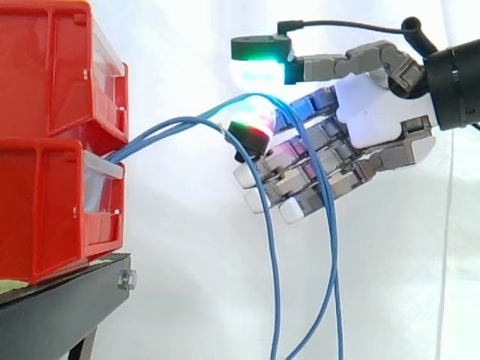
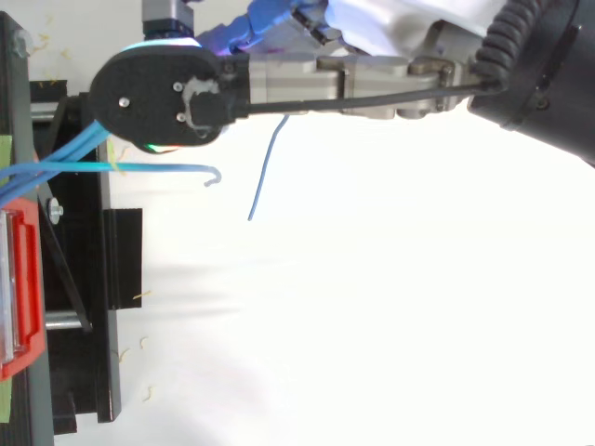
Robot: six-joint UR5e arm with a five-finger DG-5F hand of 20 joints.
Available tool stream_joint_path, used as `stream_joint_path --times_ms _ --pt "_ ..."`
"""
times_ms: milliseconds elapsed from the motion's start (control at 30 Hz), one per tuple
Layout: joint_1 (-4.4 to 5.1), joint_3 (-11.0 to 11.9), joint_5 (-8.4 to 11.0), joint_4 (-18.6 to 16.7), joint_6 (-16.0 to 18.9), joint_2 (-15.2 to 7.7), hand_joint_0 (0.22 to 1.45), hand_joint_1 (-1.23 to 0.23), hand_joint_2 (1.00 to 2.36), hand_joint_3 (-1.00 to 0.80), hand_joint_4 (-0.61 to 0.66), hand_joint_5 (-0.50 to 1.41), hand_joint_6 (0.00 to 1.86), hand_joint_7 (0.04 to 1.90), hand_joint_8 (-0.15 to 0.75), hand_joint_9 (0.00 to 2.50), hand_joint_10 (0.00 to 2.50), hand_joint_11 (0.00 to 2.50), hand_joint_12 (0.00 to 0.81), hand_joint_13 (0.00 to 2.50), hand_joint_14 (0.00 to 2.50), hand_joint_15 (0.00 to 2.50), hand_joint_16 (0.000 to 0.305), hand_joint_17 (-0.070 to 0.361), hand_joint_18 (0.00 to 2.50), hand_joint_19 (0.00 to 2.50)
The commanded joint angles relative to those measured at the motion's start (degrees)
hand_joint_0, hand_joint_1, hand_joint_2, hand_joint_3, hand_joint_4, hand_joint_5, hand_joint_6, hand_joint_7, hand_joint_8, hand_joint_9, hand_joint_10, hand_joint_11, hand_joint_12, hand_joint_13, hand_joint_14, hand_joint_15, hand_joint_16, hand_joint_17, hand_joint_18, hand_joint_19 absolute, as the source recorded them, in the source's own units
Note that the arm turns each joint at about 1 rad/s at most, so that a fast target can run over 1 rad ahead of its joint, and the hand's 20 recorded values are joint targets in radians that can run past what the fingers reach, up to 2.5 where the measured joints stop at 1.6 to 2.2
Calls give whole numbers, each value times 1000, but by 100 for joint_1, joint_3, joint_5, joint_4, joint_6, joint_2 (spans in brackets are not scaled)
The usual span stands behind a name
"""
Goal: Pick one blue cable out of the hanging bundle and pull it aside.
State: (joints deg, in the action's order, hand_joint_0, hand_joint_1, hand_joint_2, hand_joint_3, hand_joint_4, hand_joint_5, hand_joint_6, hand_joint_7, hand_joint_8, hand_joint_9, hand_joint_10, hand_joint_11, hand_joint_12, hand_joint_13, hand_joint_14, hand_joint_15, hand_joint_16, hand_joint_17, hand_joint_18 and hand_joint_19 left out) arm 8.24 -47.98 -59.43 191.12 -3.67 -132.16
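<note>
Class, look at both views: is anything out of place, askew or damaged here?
Only small pale scraps scattered on and beside the black stand, like litter. The blue cables drape over the open hand.

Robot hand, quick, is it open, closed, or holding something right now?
Robot hand: open, fingers nearly straight; blue cables hang over one finger.

Shows a hand (image 1: 375,112) with a smooth white palm shell and grey, blocky finger segments, some tinted violet-blue. Ends in thick pads (image 1: 260,69): black-backed, glowing green and white on one, red and green on another, plain white on the lower ones. Presents, in the top view, a round black pad back with small silver screws and a pale grey bracket. Joins a black, ribbed, cylindrical wrist (image 1: 454,75).
</note>
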Motion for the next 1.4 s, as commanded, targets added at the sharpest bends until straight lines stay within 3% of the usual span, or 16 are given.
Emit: stream_joint_path --times_ms 0,533,800,900,1033,1167,1300,1367 --pt "2 35 10 -13 -29 -2 582 -671 1011 -98 129 -177 831 1321 313 851 14 508 459 712 18 483 66 149 625 542" --pt "64 -1 28 -4 -20 -2 707 -870 1016 -289 -22 -201 863 1308 242 761 16 538 389 662 19 477 55 124 539 528" --pt "90 -1 10 4 68 -2 810 -879 1010 -382 -117 -190 890 1587 223 842 18 534 370 696 19 473 51 116 548 542" --pt "81 -1 10 4 164 7 808 -889 1013 -347 -219 -179 895 1613 197 885 18 531 357 702 20 486 50 113 540 554" --pt "90 -1 19 22 288 -2 782 -905 1023 -223 -233 -159 889 1660 171 947 16 543 352 721 20 494 48 109 539 569" --pt "90 -1 -8 92 375 -2 754 -941 1021 -182 -252 -142 881 1640 160 980 16 521 349 732 20 496 48 107 554 552" --pt "81 -1 -69 119 419 -2 717 -929 1013 -352 -269 -139 885 1425 163 969 16 504 355 728 21 471 47 107 570 523" --pt "90 -1 -78 119 437 -2 702 -928 1009 -404 -252 -134 871 1402 158 955 15 482 353 720 19 463 47 106 563 516"
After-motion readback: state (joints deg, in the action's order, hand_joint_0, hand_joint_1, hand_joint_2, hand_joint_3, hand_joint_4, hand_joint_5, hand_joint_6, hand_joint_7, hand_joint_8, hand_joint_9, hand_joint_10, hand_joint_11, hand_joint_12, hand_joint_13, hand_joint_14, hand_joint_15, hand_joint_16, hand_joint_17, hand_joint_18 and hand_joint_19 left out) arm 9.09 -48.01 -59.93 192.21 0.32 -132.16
